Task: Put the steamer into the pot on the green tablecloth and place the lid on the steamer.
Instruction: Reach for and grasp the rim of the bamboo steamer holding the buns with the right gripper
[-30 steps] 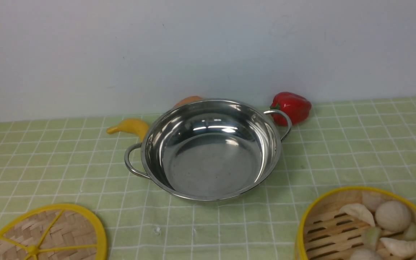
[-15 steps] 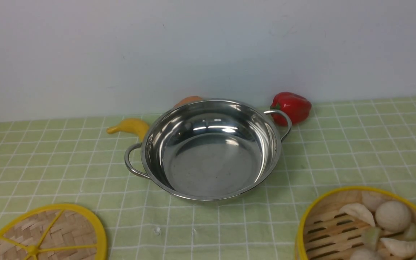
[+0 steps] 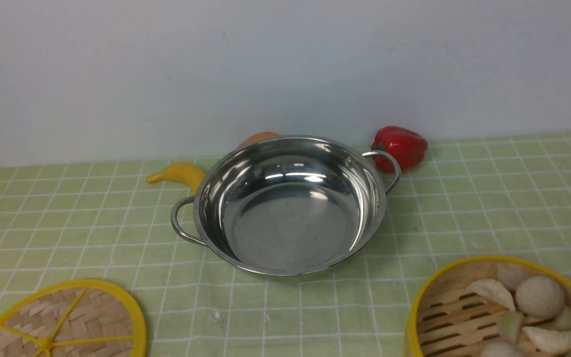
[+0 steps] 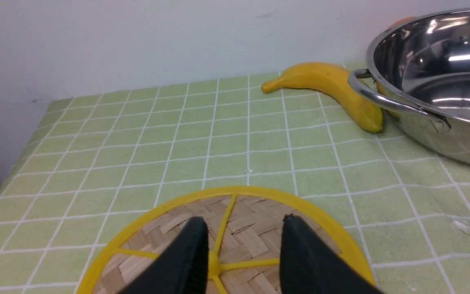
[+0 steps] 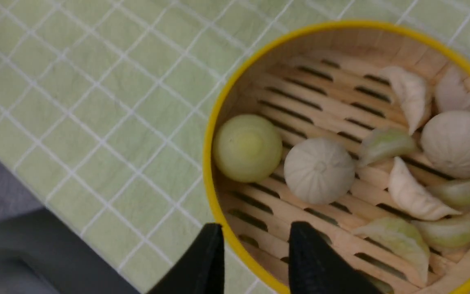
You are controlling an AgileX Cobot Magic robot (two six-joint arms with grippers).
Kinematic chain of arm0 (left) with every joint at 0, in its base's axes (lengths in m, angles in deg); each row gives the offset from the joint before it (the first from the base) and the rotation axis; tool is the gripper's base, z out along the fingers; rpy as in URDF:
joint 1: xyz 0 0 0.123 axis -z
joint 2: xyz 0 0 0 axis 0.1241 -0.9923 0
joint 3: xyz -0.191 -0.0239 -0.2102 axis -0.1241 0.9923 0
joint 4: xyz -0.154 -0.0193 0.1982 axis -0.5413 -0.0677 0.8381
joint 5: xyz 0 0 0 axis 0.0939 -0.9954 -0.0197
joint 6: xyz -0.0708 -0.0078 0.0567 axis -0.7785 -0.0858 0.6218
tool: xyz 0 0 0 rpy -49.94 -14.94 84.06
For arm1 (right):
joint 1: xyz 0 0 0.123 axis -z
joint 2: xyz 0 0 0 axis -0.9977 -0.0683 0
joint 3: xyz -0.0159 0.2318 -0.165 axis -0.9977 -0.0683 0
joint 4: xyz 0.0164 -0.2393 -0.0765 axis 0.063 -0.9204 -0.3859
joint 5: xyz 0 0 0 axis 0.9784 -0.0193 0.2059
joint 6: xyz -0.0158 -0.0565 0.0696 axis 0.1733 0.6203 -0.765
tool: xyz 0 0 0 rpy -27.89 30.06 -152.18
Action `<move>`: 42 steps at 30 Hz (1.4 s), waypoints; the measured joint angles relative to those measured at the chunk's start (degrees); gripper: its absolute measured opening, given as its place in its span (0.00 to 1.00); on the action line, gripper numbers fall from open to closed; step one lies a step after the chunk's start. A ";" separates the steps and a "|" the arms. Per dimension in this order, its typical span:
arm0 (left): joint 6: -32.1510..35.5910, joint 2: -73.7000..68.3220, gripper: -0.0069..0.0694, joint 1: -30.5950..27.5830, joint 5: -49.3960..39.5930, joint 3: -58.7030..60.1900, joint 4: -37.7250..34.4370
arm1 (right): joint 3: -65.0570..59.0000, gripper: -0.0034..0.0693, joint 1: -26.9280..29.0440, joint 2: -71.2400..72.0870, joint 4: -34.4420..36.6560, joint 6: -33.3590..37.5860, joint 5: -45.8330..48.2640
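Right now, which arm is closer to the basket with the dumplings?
Right. The right end effector is above the steamer rim. The left end effector hovers over the lid.

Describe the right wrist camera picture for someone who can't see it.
Two black fingers hover above the yellow rim of a bamboo steamer holding buns and dumplings. It rests on a green checked tablecloth.

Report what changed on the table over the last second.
Nothing visibly changed. The pot, lid, steamer, banana and pepper all lie where they were on the tablecloth.
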 joint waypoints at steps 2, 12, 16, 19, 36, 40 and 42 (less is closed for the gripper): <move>0.00 0.00 0.41 0.00 0.00 0.00 0.00 | 0.00 0.38 -3.22 -3.84 -3.11 1.25 -0.06; 0.00 0.00 0.41 0.00 0.00 0.00 0.00 | 0.00 0.38 -20.03 -16.03 -13.38 2.01 -0.06; 0.00 0.00 0.41 0.00 0.00 0.00 0.00 | 0.00 0.38 -22.39 -20.43 -13.85 1.41 -0.06; 0.00 0.00 0.41 0.00 0.00 0.00 0.00 | 0.00 0.38 -22.79 -22.96 -14.06 1.38 -0.06; 0.00 0.00 0.41 0.00 0.00 0.00 0.00 | 1.34 0.38 -22.79 -36.31 -11.68 2.90 -0.70; 0.00 0.00 0.41 0.00 0.00 0.00 0.00 | 1.72 0.38 -22.79 -36.88 -11.99 2.89 -1.42; 0.00 0.00 0.41 0.00 0.00 0.00 0.00 | 1.08 0.38 -22.79 -37.73 -12.79 2.89 -3.43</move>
